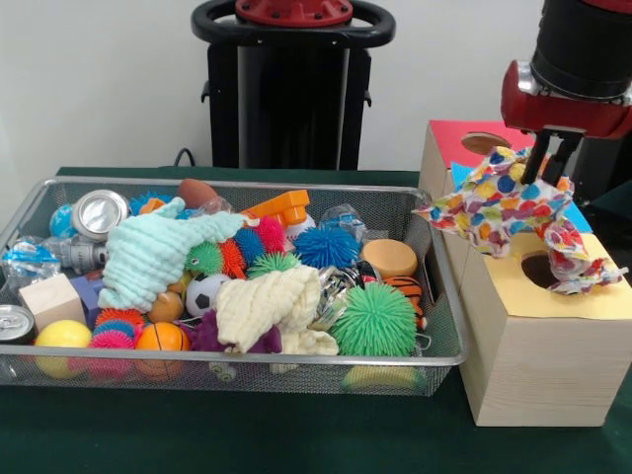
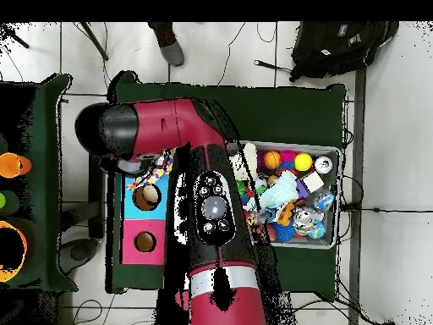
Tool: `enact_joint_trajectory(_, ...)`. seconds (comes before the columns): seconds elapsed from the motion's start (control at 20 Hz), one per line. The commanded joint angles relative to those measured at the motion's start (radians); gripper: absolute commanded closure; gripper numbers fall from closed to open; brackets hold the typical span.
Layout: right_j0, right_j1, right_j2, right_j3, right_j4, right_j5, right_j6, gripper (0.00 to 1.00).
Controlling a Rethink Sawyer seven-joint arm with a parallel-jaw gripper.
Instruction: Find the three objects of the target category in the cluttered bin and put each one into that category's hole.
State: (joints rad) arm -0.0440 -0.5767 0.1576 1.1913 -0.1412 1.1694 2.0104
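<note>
A plain pale wall is standing behind a counter [image 1: 247, 434] covered in dark green cloth, and in the overhead view the floor around it is showing light tiles with cables and a dark bag lying on them. On the counter a wire mesh bin [image 1: 59, 370] is sitting just beside a wooden box [image 1: 538, 370] whose top is showing pink, blue and yellow panels, each with a round hole. The arm [image 2: 211, 212] is reaching over the box, and its pincer [image 1: 549, 156] is pinching a polka-dot cloth [image 1: 504, 209] from above, jaws closed on the fabric. The cloth is hanging spread over the blue panel and draping forward to the edge of the yellow panel's hole [image 1: 538, 269]; how far it is touching the box top I cannot tell.

Inside the bin, a mint green knitted cloth [image 1: 153, 255] is lying across the left half, and a cream knitted cloth [image 1: 272, 308] is lying near the front, between an orange ball [image 1: 161, 337] and a green spiky ball [image 1: 375, 320]. A blue spiky ball [image 1: 326, 246] is resting further back, an orange plastic block [image 1: 281, 208] behind it. A silver can [image 1: 99, 212] is tilting at the back left, a wooden block [image 1: 49, 300] and a yellow ball [image 1: 62, 335] are sitting in the front left corner, and a small soccer ball [image 1: 204, 292] is showing between the two knitted cloths.
</note>
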Motion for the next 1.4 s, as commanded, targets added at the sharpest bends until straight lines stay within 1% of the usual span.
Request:
enact_joint_trajectory(0.05,0.017,0.041,-0.02,-0.079,-0.03,0.057,0.123,1.0)
enact_joint_trajectory(0.25,0.039,0.063,-0.03,-0.125,-0.03,0.079,0.141,1.0)
enact_joint_trajectory(0.55,0.075,0.089,-0.04,-0.141,-0.009,0.057,0.179,1.0)
enact_joint_trajectory(0.75,0.089,0.11,-0.047,-0.165,-0.003,0.055,0.179,1.0)
enact_joint_trajectory(0.85,0.092,0.115,-0.05,-0.164,0.002,0.042,0.174,1.0)
enact_joint_trajectory(1.05,0.083,0.12,-0.05,-0.132,0.009,-0.007,0.154,1.0)
enact_joint_trajectory(1.15,0.085,0.128,-0.05,-0.129,0.008,-0.026,0.156,1.0)
enact_joint_trajectory(1.35,0.059,0.106,-0.053,-0.068,0.009,-0.073,0.13,1.0)
enact_joint_trajectory(1.4,0.042,0.094,-0.054,-0.039,0.009,-0.092,0.114,1.0)
